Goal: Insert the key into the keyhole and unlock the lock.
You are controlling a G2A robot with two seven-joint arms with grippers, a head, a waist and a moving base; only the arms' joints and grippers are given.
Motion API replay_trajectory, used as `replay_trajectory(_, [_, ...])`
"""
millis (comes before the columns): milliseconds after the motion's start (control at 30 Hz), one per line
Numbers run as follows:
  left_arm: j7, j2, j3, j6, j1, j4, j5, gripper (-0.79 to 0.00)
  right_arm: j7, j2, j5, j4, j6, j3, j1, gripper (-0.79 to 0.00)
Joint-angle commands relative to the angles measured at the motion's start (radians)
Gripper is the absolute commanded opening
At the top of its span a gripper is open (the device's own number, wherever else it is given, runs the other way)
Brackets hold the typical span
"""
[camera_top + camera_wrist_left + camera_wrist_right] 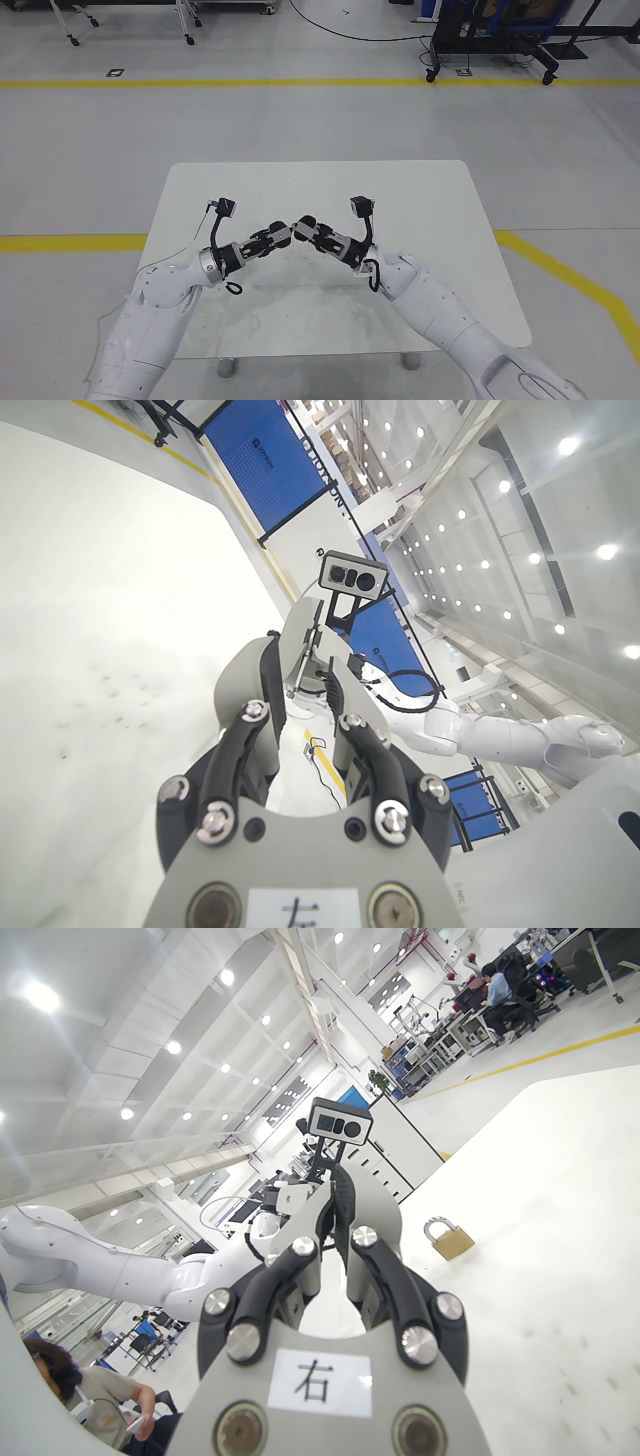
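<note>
I have both arms over the middle of the table (430, 200), tips almost meeting. The left gripper (284, 234) comes in from the near left corner, the right gripper (302, 229) from the near right.

On the left wrist view, the left gripper (299, 670) has its jaws slightly open with nothing in them. The right gripper (312, 635) sits tip-on just beyond that gap.

On the right wrist view, the right gripper (334, 1188) has its jaws narrow, the 2 pads almost together. The left wrist view shows a thin metal strip (304, 657) pinched edge-on between them. I cannot tell whether that strip is the key.

The lock (452, 1240) is a brass padlock with a silver shackle, and the shackle looks closed. It rests on the table, apart from both grippers, between the right jaws and 1 edge of the table. I cannot tell which edge that is. Its shackle points away from the right wrist camera. I cannot make out the keyhole.
</note>
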Motion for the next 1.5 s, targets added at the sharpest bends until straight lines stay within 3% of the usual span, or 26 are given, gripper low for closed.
replay_trajectory(0, [0.006,0.001,0.001,0.002,0.0,0.0,0.001,-0.785,0.01,0.001,0.005,-0.002,0.0,0.004,-0.001,-0.785])
replay_trajectory(333, [0.011,0.007,-0.005,-0.006,-0.003,0.003,-0.007,-0.785,0.089,0.008,0.047,-0.032,0.0,0.022,-0.02,-0.785])
replay_trajectory(400, [0.01,0.009,-0.007,-0.01,-0.004,0.002,-0.005,-0.785,0.108,0.012,0.059,-0.037,0.0,0.029,-0.026,-0.489])
replay_trajectory(533, [-0.006,0.015,-0.017,-0.021,-0.006,0.001,0.003,-0.785,0.143,0.029,0.046,-0.053,0.0,0.07,-0.038,-0.511])
replay_trajectory(700, [-0.045,0.023,-0.025,-0.042,-0.008,-0.004,0.015,-0.785,0.225,0.06,0.043,-0.074,0.0,0.12,-0.065,-0.603])
replay_trajectory(1000, [-0.124,0.033,0.0,-0.073,-0.012,-0.011,0.042,-0.785,0.439,0.078,0.146,-0.099,0.0,0.101,-0.057,-0.477])
replay_trajectory(1200, [-0.12,0.036,0.012,-0.085,-0.014,-0.013,0.054,-0.785,0.502,0.076,0.204,-0.092,0.0,0.091,-0.05,-0.468])
replay_trajectory(1467, [-0.117,0.044,0.024,-0.101,-0.009,-0.024,0.1,-0.785,0.547,0.064,0.235,-0.055,0.0,0.062,-0.026,-0.597])
